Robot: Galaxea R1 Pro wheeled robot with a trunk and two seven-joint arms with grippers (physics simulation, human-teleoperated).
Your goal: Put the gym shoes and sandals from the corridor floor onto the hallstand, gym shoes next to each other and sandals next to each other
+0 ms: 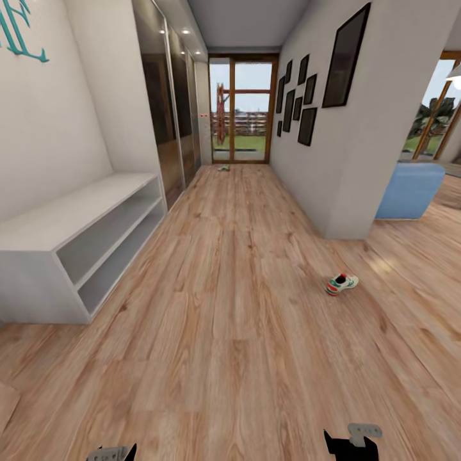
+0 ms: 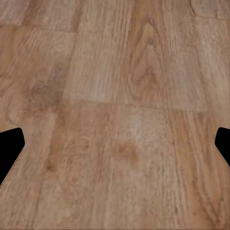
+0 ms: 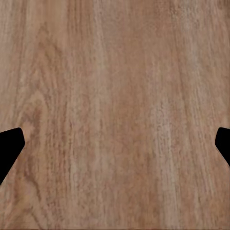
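Note:
One white gym shoe (image 1: 341, 283) with green stripes and red-orange accents lies on the corridor floor (image 1: 230, 307), right of centre near the wall corner. A small greenish-white thing (image 1: 223, 168), too small to identify, lies far off by the glass door. The hallstand (image 1: 77, 237), a pale low bench with two open shelves, stands along the left wall with nothing on it. The sandals are out of view. My left gripper (image 2: 115, 143) and right gripper (image 3: 115, 143) are both open over bare planks, and their tops show at the head view's lower edge.
A white wall corner (image 1: 339, 205) juts in on the right, with a blue sofa (image 1: 410, 189) behind it. Mirrored wardrobe doors (image 1: 166, 115) line the left wall past the hallstand. A glass door (image 1: 242, 109) closes the corridor's far end.

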